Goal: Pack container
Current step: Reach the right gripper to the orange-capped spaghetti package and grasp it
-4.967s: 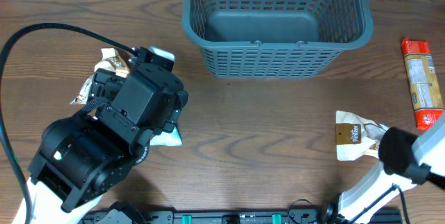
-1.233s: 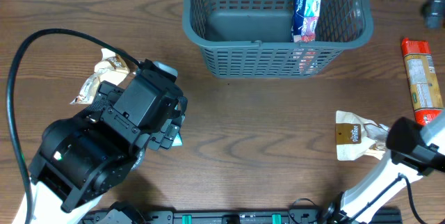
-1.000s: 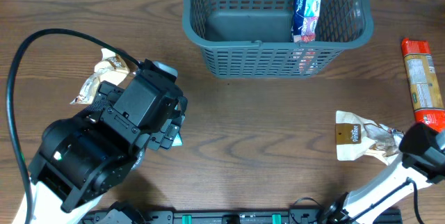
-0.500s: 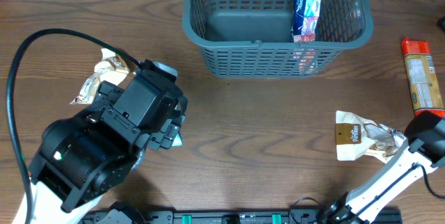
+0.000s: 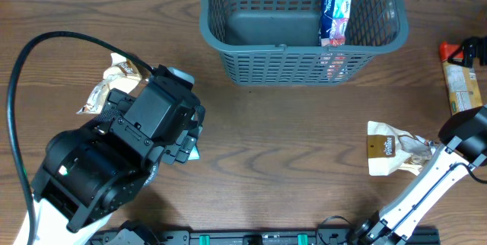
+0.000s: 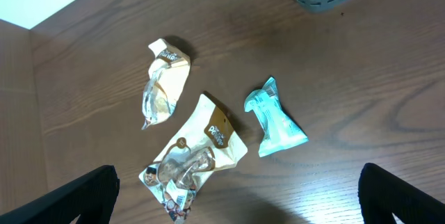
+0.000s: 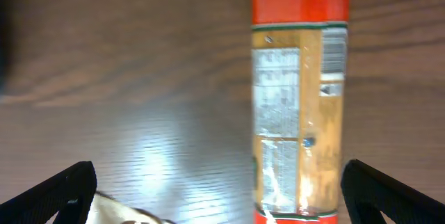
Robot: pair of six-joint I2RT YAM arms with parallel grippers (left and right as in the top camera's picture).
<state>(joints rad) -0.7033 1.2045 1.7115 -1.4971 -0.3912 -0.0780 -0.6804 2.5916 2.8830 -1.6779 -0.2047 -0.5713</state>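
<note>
Here, left gripper [image 6: 240, 195] wide, right gripper [image 7: 222, 190] wide, red packet [image 7: 299, 113] blurred, ends cropped.

Delta vs five seconds back: the container [image 5: 304, 47] is now holding a blue snack packet [image 5: 336, 7] standing against its right wall. It was empty then, and the packet has been in for about a second. The right arm [image 5: 449, 161] is swinging out toward the right edge and uncovering more of the tan packet [image 5: 388, 147]. The right gripper [image 5: 471, 50] is coming down from the far corner and now hanging over the top end of the red packet [image 5: 461, 85], jaws wide. The left arm [image 5: 114, 161] is sitting slightly shifted, covering more of the teal packet [image 5: 195, 152].
</note>
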